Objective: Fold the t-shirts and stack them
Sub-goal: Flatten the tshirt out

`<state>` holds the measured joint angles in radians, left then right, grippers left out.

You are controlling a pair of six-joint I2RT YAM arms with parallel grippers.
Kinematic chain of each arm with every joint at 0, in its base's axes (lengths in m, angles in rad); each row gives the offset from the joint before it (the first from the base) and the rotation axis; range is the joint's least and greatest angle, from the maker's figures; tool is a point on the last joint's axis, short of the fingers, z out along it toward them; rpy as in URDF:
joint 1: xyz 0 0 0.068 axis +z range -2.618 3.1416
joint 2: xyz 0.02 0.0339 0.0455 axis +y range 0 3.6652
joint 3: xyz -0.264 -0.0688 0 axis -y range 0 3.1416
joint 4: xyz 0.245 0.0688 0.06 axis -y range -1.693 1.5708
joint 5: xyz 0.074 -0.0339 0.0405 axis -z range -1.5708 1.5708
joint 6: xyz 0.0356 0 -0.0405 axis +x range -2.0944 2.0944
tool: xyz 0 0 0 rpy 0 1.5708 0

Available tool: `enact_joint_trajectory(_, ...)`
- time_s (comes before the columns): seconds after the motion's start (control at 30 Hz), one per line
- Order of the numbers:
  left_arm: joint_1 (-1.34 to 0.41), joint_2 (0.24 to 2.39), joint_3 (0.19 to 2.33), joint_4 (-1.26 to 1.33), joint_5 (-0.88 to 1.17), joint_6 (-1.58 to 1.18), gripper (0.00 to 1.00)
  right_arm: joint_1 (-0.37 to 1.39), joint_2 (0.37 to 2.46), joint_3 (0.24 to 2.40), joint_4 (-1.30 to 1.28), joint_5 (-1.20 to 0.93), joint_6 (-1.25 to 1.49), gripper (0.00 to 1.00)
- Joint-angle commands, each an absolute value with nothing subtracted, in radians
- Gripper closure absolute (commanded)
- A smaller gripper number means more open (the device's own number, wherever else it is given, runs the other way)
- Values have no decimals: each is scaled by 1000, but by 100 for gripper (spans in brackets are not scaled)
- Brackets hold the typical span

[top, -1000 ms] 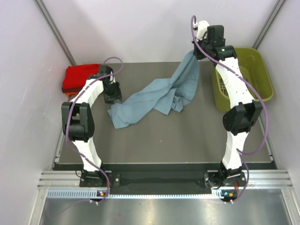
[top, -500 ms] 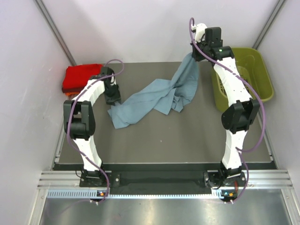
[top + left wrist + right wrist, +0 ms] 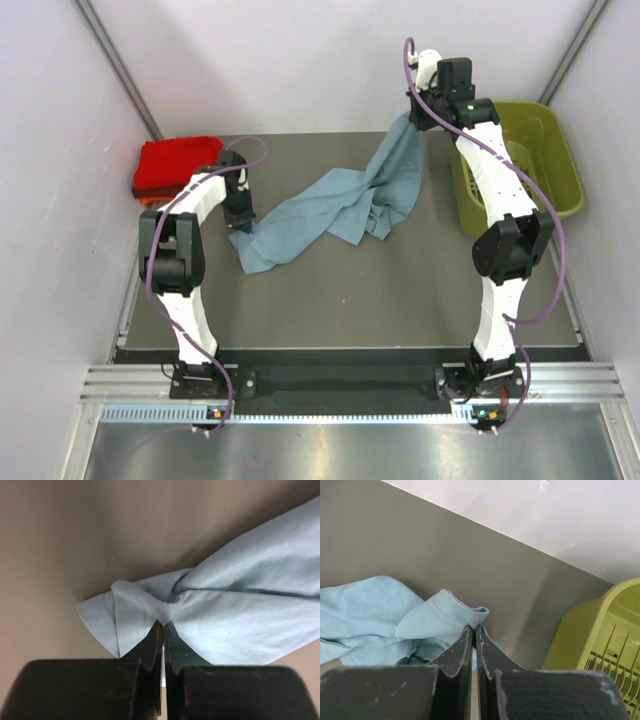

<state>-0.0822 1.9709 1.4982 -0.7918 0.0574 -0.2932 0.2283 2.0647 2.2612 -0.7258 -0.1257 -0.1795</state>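
Observation:
A grey-blue t-shirt [image 3: 330, 205] stretches across the table from near left to far right. My left gripper [image 3: 241, 218] is shut on its near-left corner; the left wrist view has the cloth [image 3: 225, 610] bunched at the closed tips of that gripper [image 3: 163, 624]. My right gripper [image 3: 418, 118] is raised at the far right, shut on a hemmed edge of the same shirt [image 3: 440, 612], which hangs from it. In the right wrist view the right gripper [image 3: 474, 627] pinches that hem. Folded red shirts [image 3: 172, 165] lie stacked at the far left, with an orange edge showing beneath.
An olive-green plastic basket [image 3: 545, 160] stands at the far right, beside the right arm; its rim [image 3: 600, 625] shows in the right wrist view. White walls close in the table [image 3: 380, 290] at the back and both sides.
My left gripper moved down onto the shirt's corner and closed on it. The right gripper stayed shut, holding the shirt up, almost unmoved.

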Motion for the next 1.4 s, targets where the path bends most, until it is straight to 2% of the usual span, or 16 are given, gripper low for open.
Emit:
enact_joint_trajectory(0.0,-83,1941,1619,-766,9,-284,100,238,2063,2325,-683,-111,-184,100)
enact_joint_trajectory(0.2,-89,1959,1950,-707,-122,-213,100,210,2120,2410,-644,-8,-204,100)
enact_joint_trajectory(0.33,-89,1882,1996,-744,-57,-212,100,199,2108,2416,-635,28,-216,100)
enact_joint_trajectory(0.4,-89,1801,1915,-823,0,-225,100,198,2091,2396,-637,28,-216,100)
enact_joint_trajectory(0.47,-89,1729,1832,-906,156,-241,100,199,2073,2367,-641,22,-216,100)
enact_joint_trajectory(0.53,-90,1678,1653,-981,286,-261,100,198,2065,2352,-644,20,-216,100)
enact_joint_trajectory(0.6,-107,1597,1469,-1012,311,-259,100,199,2068,2350,-644,21,-216,100)
enact_joint_trajectory(0.73,-222,1499,1241,-1049,397,-276,100,201,2085,2364,-641,18,-212,100)
enact_joint_trajectory(0.77,-244,1496,1220,-1033,402,-287,83,206,2085,2365,-643,17,-212,100)
enact_joint_trajectory(0.8,-259,1503,1215,-1017,362,-311,38,209,2085,2367,-643,17,-213,100)
enact_joint_trajectory(0.83,-265,1520,1230,-1003,345,-321,32,213,2085,2365,-644,17,-213,100)
enact_joint_trajectory(0.9,-253,1592,1319,-948,295,-316,27,225,2079,2359,-646,17,-219,100)
enact_joint_trajectory(1.07,-189,1710,1512,-914,140,-293,30,230,2072,2347,-647,20,-219,100)
enact_joint_trajectory(1.17,-144,1761,1525,-888,112,-285,34,229,2072,2345,-649,18,-218,100)
enact_joint_trajectory(1.37,-133,1775,1473,-939,95,-261,53,230,2071,2344,-653,5,-215,100)
